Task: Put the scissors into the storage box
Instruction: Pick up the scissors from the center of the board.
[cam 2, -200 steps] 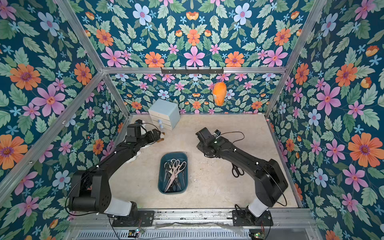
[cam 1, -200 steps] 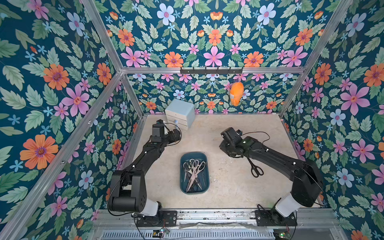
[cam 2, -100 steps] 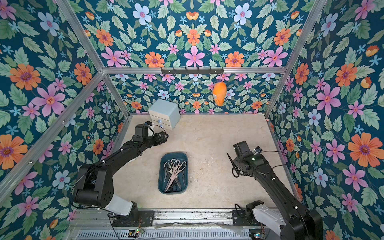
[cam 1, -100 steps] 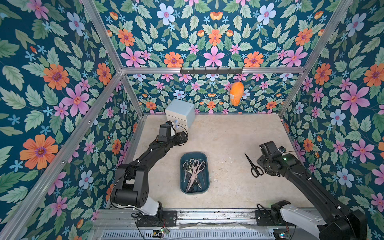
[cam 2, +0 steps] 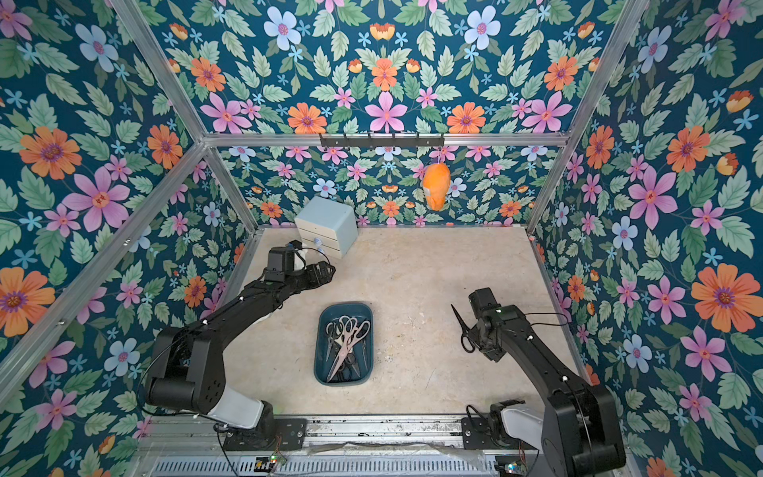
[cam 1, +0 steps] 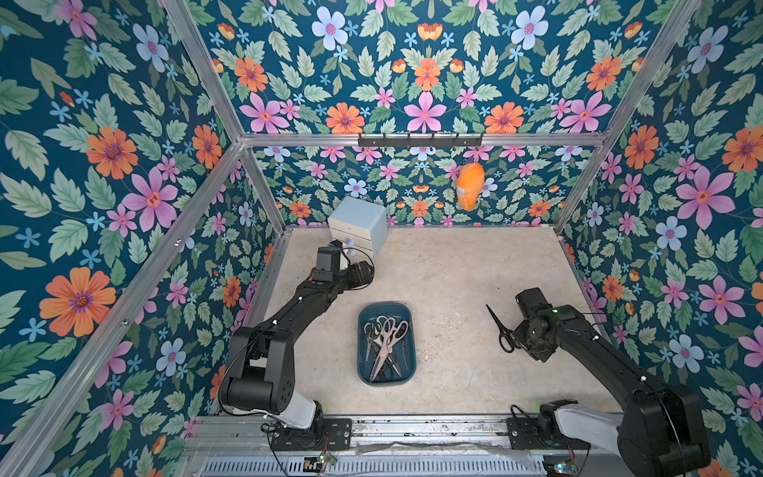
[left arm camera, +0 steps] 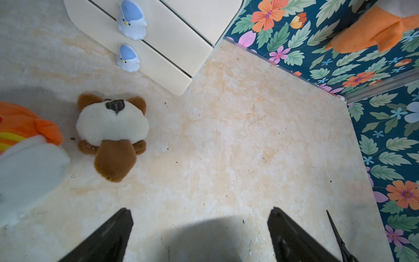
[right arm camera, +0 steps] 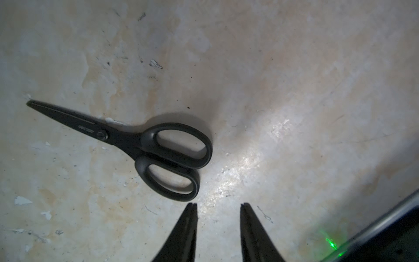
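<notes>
One black-handled pair of scissors (cam 1: 501,330) (cam 2: 464,330) lies flat on the floor at the right, blades shut, tip pointing to the back. In the right wrist view these scissors (right arm camera: 136,140) lie just ahead of my right gripper (right arm camera: 218,205). That gripper is open by a narrow gap, with bare floor between its fingers, and one fingertip (right arm camera: 191,207) sits close to a handle loop. The dark teal storage box (cam 1: 384,306) (cam 2: 344,306) stands at the middle front and holds several scissors, a pale pink pair (cam 1: 388,342) on top. My left gripper (left arm camera: 199,209) (cam 1: 363,272) is wide open over bare floor at the back left.
A light-blue drawer cabinet (cam 1: 359,223) stands in the back left corner. By it, near the left gripper, lie a brown and white plush (left arm camera: 113,133) and an orange and white plush (left arm camera: 22,136). An orange plush (cam 1: 470,186) hangs from the hook rail on the back wall.
My right arm swung from the middle of the floor to the right side, ending beside the black scissors' handles. The left gripper drifted a little to the right. The scissors stayed put.
</notes>
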Controlling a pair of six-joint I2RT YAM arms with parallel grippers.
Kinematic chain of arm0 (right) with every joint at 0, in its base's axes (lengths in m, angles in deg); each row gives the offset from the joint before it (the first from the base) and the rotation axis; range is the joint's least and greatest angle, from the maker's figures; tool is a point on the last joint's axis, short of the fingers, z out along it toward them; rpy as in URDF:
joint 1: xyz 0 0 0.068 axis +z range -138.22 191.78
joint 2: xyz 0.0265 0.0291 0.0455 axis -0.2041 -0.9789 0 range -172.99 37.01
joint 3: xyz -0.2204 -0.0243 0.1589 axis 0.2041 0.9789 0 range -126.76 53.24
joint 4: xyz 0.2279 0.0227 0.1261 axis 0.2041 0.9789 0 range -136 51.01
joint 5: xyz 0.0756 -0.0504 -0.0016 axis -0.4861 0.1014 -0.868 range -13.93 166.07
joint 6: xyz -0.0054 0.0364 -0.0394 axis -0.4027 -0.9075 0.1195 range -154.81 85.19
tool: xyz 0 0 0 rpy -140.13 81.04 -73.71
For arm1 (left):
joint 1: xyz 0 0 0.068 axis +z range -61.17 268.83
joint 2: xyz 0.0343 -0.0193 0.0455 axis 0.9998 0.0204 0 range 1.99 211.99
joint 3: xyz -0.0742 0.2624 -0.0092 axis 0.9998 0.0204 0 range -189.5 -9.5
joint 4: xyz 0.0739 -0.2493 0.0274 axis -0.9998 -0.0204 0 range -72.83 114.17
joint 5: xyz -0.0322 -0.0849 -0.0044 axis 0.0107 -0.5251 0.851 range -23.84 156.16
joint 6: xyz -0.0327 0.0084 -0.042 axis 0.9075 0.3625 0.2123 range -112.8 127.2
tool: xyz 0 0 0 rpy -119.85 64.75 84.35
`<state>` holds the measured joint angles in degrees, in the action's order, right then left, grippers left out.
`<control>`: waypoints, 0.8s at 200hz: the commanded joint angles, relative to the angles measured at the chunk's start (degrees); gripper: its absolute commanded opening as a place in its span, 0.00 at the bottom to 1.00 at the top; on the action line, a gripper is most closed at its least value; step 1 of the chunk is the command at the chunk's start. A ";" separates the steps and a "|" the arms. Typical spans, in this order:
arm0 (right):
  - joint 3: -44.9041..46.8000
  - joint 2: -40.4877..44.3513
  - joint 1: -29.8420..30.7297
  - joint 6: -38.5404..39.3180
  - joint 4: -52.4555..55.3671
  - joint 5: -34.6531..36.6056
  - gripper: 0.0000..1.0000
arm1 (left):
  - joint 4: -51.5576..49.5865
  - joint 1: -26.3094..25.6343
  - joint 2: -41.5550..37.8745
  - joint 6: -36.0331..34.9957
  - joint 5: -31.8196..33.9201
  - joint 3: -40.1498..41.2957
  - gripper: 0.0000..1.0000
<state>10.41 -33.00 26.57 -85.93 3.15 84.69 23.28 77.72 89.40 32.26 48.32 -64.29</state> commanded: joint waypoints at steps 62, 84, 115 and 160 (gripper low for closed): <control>-1.99 -6.81 -4.96 10.68 -4.26 -0.68 0.29 | 0.42 0.05 -0.23 -1.15 0.18 -0.41 0.98; -1.99 -8.97 -5.88 12.83 -5.75 -2.09 0.28 | 0.37 0.05 -0.24 -1.24 0.28 -0.41 0.98; -1.82 -11.42 -5.87 14.58 -7.78 -3.94 0.27 | 0.36 0.05 -0.15 -1.32 0.47 -0.40 0.98; -1.61 -14.04 -6.00 14.64 -7.55 -2.41 0.26 | 0.27 0.04 -0.19 -1.35 0.62 -0.41 0.98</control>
<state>8.61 -46.42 20.60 -72.00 -4.54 81.26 23.28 77.72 89.27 31.82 48.38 -64.29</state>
